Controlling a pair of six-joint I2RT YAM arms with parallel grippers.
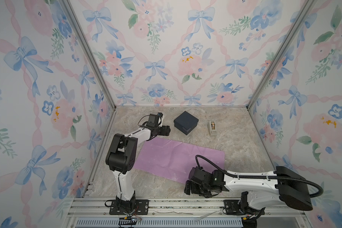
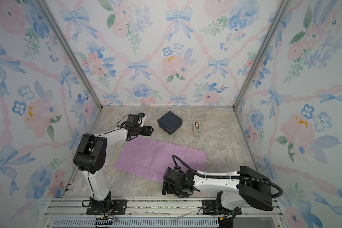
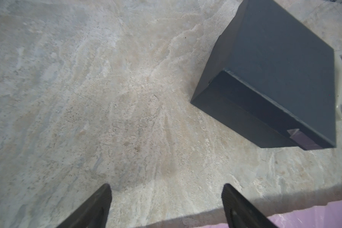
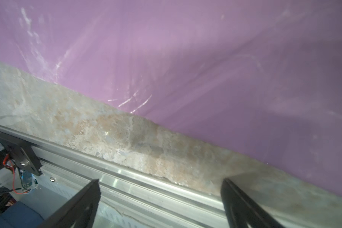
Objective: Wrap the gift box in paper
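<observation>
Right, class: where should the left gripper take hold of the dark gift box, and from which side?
Probably from above, across two opposite walls of the gift box, below the rim of the lid so the lid does not lift alone. It stands corner-on to the open left gripper, so the wrist should turn to square up.

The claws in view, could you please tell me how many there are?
2. The left claw hovers open above the table, left of the dark box; the right claw hangs open at the purple paper's near edge. None seems hidden.
</observation>
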